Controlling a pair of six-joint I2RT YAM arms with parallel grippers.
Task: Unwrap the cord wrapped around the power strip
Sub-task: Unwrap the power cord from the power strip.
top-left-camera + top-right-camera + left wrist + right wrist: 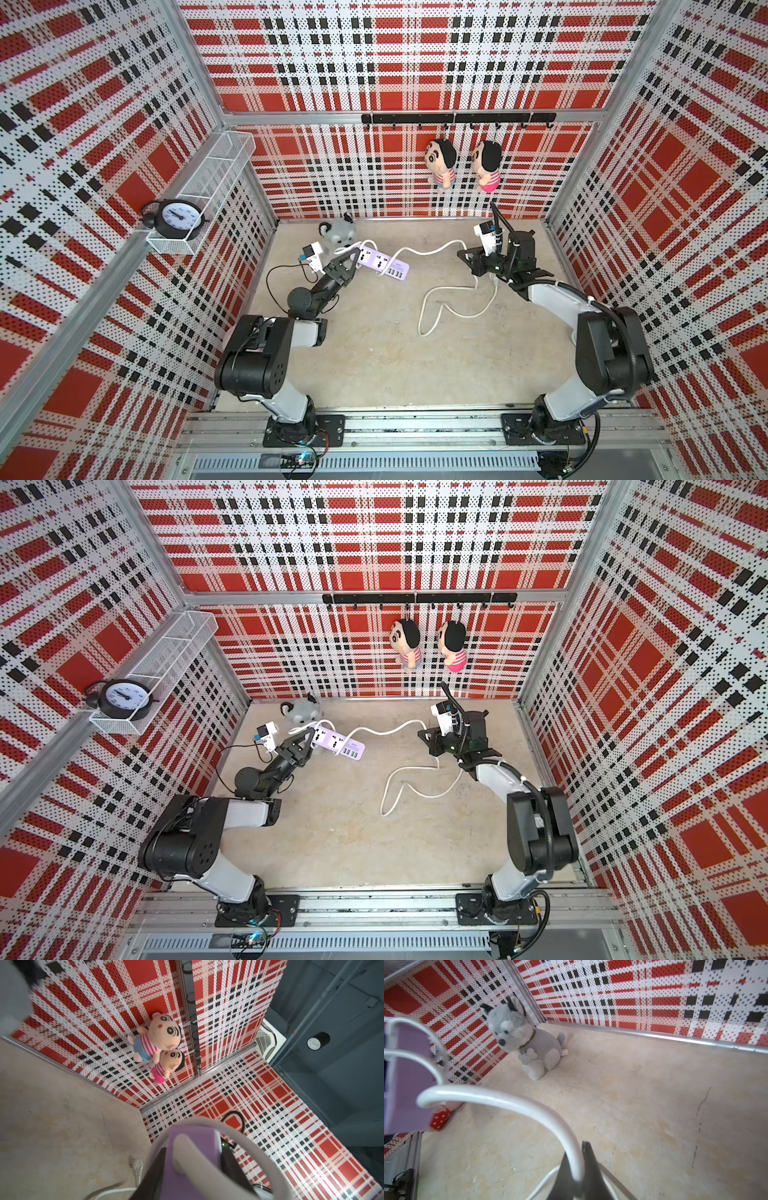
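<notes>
The white wire basket [216,166] on the left wall holds a black alarm clock [179,216] at its near end. The power strip [384,262], far left, lies left-to-right, its USB end pointing right. The left gripper [352,262] is clamped on its left end, and the right gripper [576,1155] is pinched on the cord [432,249].

left arm [316,287] extended; left gripper [352,261] seemingly clamped on the power strip [383,262]. right arm [557,300] bent inward; right gripper [576,1154] pinching the cord [508,1101].
</notes>
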